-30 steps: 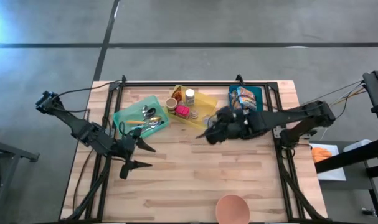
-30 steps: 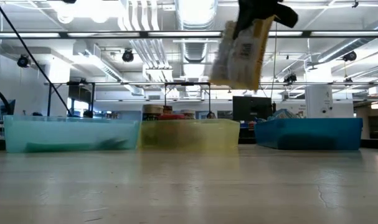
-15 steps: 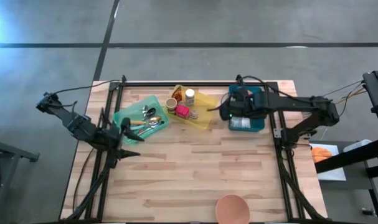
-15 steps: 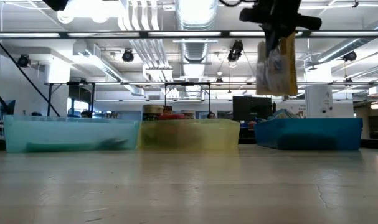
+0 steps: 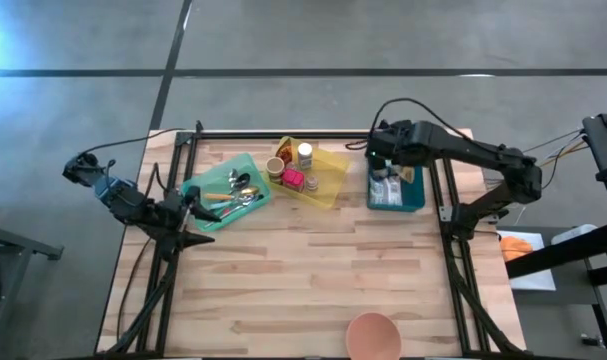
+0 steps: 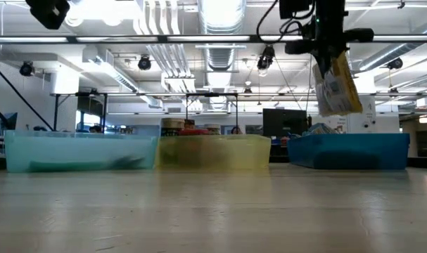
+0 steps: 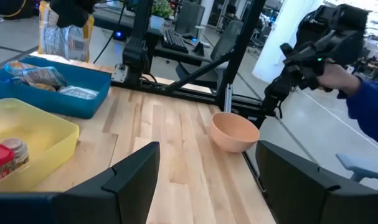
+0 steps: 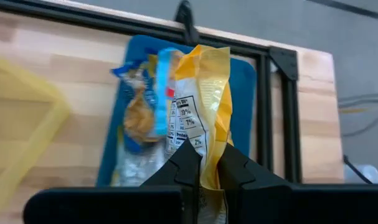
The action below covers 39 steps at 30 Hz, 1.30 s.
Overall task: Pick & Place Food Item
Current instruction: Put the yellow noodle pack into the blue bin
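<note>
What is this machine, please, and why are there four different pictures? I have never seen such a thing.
It is a robot with two dark arms at a wooden table. One picture looks down from above, one looks level across the table, and one comes from a camera on each wrist.

On the table stand three trays: a green tray with cutlery, a yellow tray with small jars, and a blue tray with food packets. A pink bowl sits near the front edge.

The right gripper is shut on a yellow snack bag, held above the blue tray. The left gripper, open, waits beside the green tray.
</note>
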Each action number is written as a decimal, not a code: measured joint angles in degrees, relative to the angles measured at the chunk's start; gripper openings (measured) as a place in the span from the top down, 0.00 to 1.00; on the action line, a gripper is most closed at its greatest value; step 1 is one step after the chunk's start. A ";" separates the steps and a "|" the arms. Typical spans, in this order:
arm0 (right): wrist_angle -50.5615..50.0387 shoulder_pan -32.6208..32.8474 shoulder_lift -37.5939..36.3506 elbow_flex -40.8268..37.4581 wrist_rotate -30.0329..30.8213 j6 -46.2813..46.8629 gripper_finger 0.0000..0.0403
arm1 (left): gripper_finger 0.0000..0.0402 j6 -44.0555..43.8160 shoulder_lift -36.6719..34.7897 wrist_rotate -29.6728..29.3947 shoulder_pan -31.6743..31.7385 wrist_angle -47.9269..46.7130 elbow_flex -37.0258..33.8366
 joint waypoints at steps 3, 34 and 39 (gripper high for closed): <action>0.02 -2.92 0.00 -1.74 -1.12 -0.51 0.95 | 0.33 -0.99 -0.96 0.04 -0.01 0.02 -1.19; 24.61 -10.75 -0.15 -30.92 -2.94 3.88 0.95 | 0.33 -1.63 -1.09 0.27 0.00 -0.18 -1.50; 29.18 -10.73 0.00 -32.57 -4.38 2.66 0.95 | 0.33 -1.63 -1.07 0.26 0.00 -0.20 -1.50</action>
